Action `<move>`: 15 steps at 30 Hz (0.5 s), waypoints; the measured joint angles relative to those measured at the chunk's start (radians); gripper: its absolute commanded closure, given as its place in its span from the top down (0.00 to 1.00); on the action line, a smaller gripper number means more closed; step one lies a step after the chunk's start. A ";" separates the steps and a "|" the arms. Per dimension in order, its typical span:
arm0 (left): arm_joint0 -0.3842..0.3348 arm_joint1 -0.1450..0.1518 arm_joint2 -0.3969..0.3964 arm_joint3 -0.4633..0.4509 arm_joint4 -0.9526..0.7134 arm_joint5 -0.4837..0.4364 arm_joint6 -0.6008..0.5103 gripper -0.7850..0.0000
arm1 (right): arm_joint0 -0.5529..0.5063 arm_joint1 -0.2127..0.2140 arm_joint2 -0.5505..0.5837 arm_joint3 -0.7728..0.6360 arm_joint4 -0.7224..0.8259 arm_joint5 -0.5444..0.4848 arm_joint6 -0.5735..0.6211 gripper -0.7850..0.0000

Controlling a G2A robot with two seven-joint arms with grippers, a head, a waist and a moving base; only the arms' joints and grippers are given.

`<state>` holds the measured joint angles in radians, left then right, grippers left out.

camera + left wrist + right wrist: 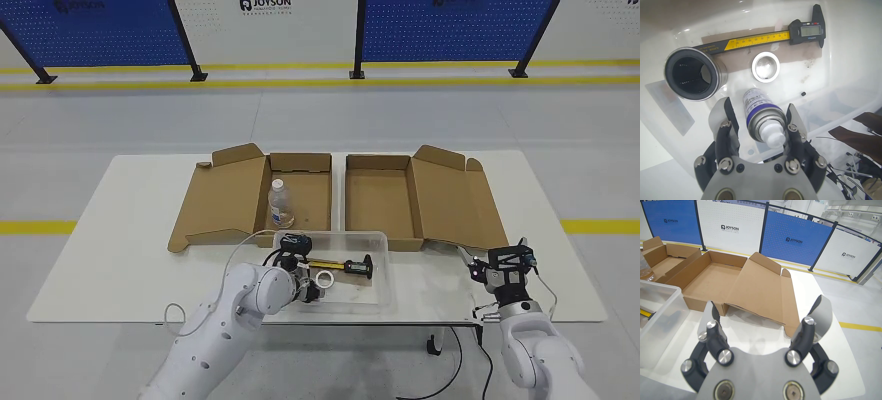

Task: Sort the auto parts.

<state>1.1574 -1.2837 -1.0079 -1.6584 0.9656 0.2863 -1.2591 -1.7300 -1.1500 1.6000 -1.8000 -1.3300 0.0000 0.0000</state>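
Spray can (761, 111) lies in the clear bin (380, 262) at the table's front, btw. the fingers of my L gripper (758, 103). The jaws are apart, one finger (796, 121) just beside the can's top rim and the other w/ a visible gap, so nothing is clamped. Near the can in the same bin are a metal ring (765, 69), a black-lined sleeve (694, 75) and a caliper (772, 37). My R gripper (766, 301) has jaws wide apart w/ nothing in them, above the table (804, 291) near an open cardboard box (725, 279).
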 measured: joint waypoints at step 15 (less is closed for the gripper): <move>-0.006 -0.001 0.008 0.013 0.011 -0.009 0.018 0.29 | 0.000 0.000 0.000 0.000 0.000 0.000 0.000 1.00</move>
<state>1.1512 -1.2844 -1.0004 -1.6454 0.9764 0.2773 -1.2406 -1.7300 -1.1500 1.6000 -1.8000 -1.3300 0.0000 0.0000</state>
